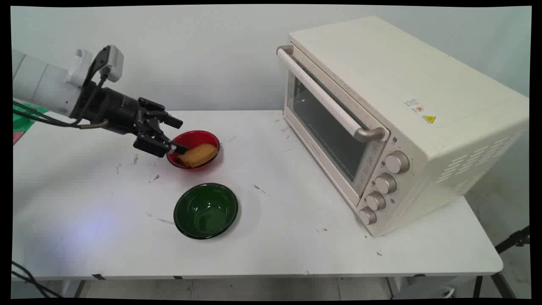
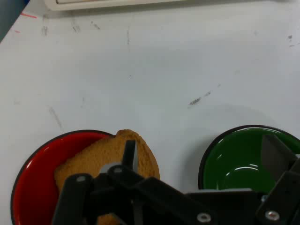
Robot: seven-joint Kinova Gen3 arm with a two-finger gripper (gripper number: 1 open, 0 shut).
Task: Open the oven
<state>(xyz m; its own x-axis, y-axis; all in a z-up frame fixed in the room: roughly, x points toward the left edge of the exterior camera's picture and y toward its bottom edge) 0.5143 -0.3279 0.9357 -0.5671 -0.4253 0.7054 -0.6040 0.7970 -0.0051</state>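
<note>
A slice of brown toast point(image 1: 198, 154) point(image 2: 101, 161) lies in a red bowl point(image 1: 194, 139) point(image 2: 35, 183) on the white table. My gripper point(image 1: 179, 135) point(image 2: 201, 157) is open and comes in from the left at the bowl's left rim. In the hand view one fingertip point(image 2: 129, 157) shows in front of the toast and the other point(image 2: 276, 154) in front of the green bowl point(image 1: 206, 210) point(image 2: 234, 161). Nothing is held between the fingers. I cannot tell whether the near fingertip touches the toast. The green bowl is empty and stands nearer the table's front.
A cream toaster oven point(image 1: 402, 118) with its glass door shut, a long handle point(image 1: 326, 99) and several knobs stands at the right. Coloured paper point(image 1: 21, 120) lies at the far left edge. Black cables hang under the arm.
</note>
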